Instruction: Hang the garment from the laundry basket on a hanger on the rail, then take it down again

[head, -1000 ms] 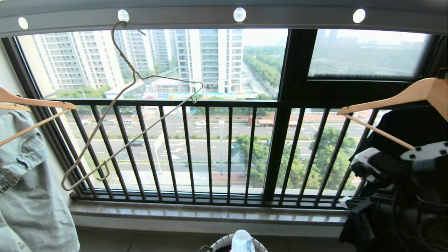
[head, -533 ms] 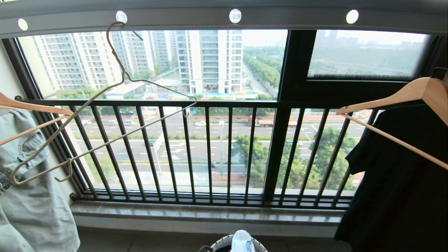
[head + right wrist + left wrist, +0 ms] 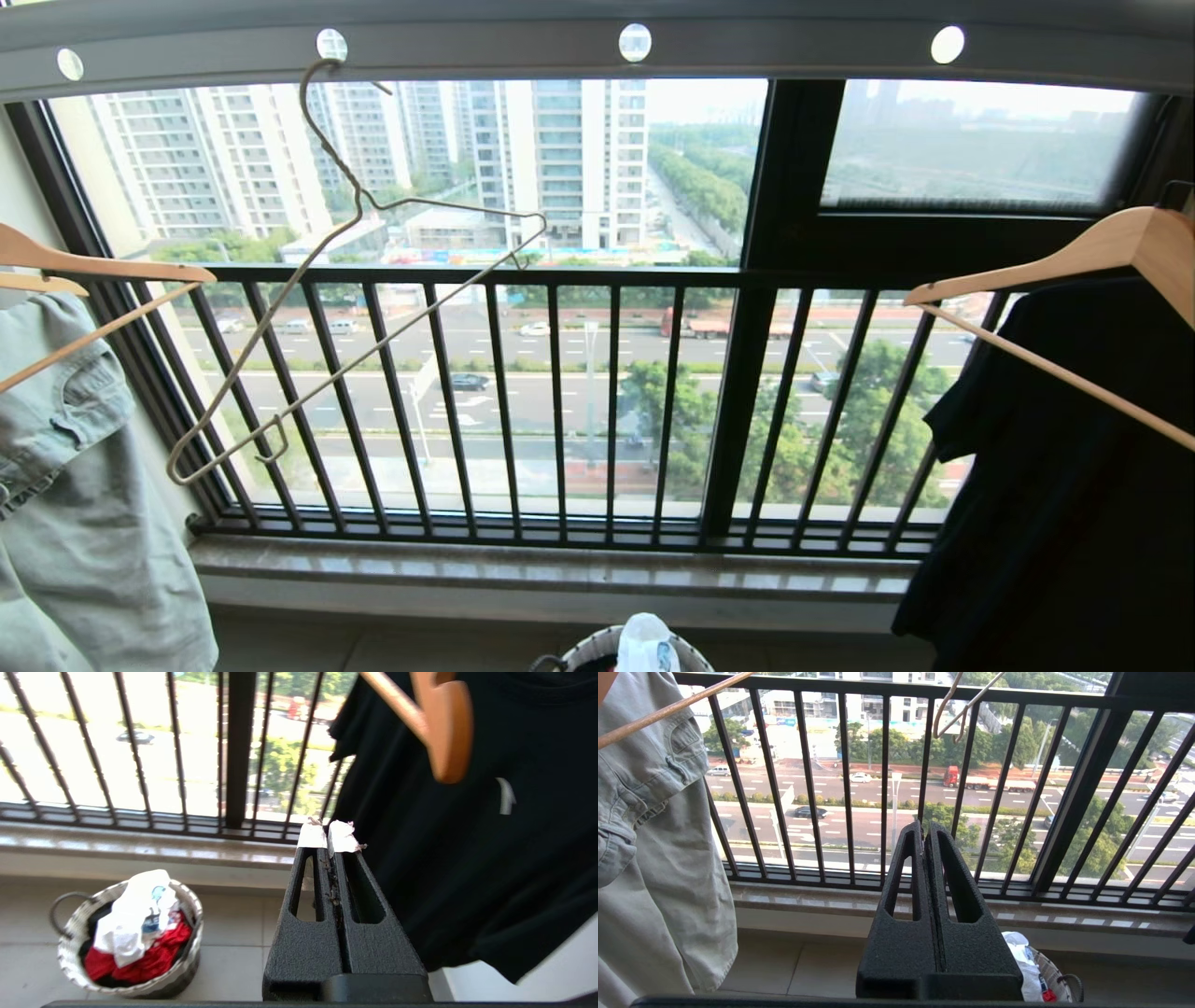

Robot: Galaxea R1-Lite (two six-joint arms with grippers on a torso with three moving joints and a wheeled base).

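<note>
Head view: from left to right, the bare hanger [image 3: 308,280] hangs tilted from the rail [image 3: 485,45] while the garment [image 3: 644,644] lies crumpled in the laundry basket [image 3: 187,905] on the floor below, my left gripper [image 3: 923,833] and right gripper [image 3: 327,835] both pressed closed and empty.

One wire hanger [image 3: 355,271] on one rail [image 3: 597,42] with four round holes visible, at least three wooden hangers [image 3: 1055,271] (two at the left side, at least one at the right), one laundry basket [image 3: 74,933], one white garment [image 3: 135,910], one red garment [image 3: 159,952], two grippers [image 3: 924,833].
</note>
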